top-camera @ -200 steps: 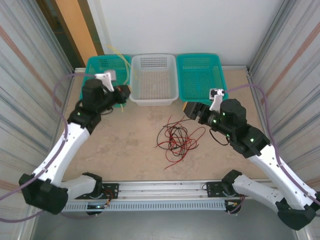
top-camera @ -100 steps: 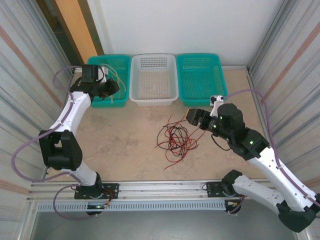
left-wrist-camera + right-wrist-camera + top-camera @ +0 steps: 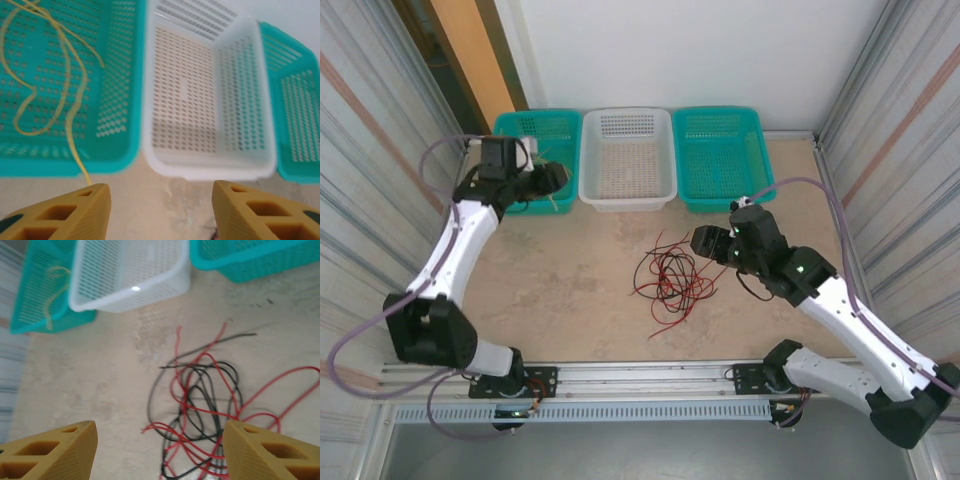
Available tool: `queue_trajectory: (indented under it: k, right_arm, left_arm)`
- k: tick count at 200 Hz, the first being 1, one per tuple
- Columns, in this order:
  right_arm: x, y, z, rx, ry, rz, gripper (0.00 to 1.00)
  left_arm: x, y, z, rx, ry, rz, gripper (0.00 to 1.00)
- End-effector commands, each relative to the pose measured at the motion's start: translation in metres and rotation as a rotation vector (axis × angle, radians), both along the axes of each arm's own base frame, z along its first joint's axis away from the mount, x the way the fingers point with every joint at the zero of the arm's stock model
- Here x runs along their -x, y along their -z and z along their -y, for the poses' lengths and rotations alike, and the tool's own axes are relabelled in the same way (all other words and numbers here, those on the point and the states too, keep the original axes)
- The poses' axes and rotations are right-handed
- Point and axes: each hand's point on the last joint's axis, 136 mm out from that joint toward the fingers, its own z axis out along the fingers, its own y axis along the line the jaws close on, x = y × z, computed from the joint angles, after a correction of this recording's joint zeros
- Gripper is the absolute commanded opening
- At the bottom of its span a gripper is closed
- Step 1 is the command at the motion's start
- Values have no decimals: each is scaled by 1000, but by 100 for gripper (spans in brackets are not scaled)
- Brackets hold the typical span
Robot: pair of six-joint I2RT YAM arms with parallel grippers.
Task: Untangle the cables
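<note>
Table: beige top (image 3: 570, 270), corrugated side walls, three baskets along the far edge: left teal basket (image 3: 535, 114), white basket (image 3: 627, 204), right teal basket (image 3: 720, 112).
Top view, left: left gripper (image 3: 552, 178) is at the left teal basket's near rim. A second ago we saw it pinched shut further right; now the jaws have parted.
Top view, right: right gripper (image 3: 705, 240) has shifted slightly toward the red and black tangle (image 3: 670, 280) mid-table. Jaws are spread, holding nothing.
Left wrist: fingers (image 3: 75, 212) are apart with nothing between them. Yellow cable (image 3: 75, 150) lies looped inside the left teal basket, tail draped over the near wall.
Meaning: we read this as yellow dropped off and sorted. Red and black are not yet separated, so most of the job remains.
Right wrist: fingers (image 3: 60, 450) are wide apart, looking down on the tangle (image 3: 202, 390) and seemingly clear of it. Yellow cable (image 3: 48, 305) shows in its basket.
Unclear: the yellow tail ends right at our left finger; we can't tell if it is touching or just beside. The right wrist frame is blurred and cuts off the tangle's near edge, so we can't trace the crossings.
</note>
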Motion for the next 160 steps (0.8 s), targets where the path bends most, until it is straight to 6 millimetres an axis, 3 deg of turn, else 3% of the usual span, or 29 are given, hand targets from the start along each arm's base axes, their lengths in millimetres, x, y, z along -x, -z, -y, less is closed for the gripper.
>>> queue_trajectory:
  k: [1,30,59,93,116,129,142,160]
  right_arm:
    - [5,41,15,147,43,-127,64]
    - [7,83,10,171,57,-242,62]
    - [9,122,-6,147,53,-339,61]
    - [13,155,-9,196,61,-448,52]
    - [11,161,-31,137,17,-457,47]
    - [11,167,-43,130,-8,-474,37]
    - [11,166,-57,155,-50,-460,21]
    - [13,152,-89,173,-161,-411,16]
  left_arm:
    - [54,6,54,27,204,14,54]
    - [122,56,103,43,380,-107,53]
    - [157,95,122,46,427,-214,48]
    - [160,106,131,54,425,-257,47]
    - [157,106,139,85,430,-270,46]
    - [155,106,141,91,431,-275,46]
    - [154,104,144,92,438,-269,46]
    - [151,101,143,83,430,-257,46]
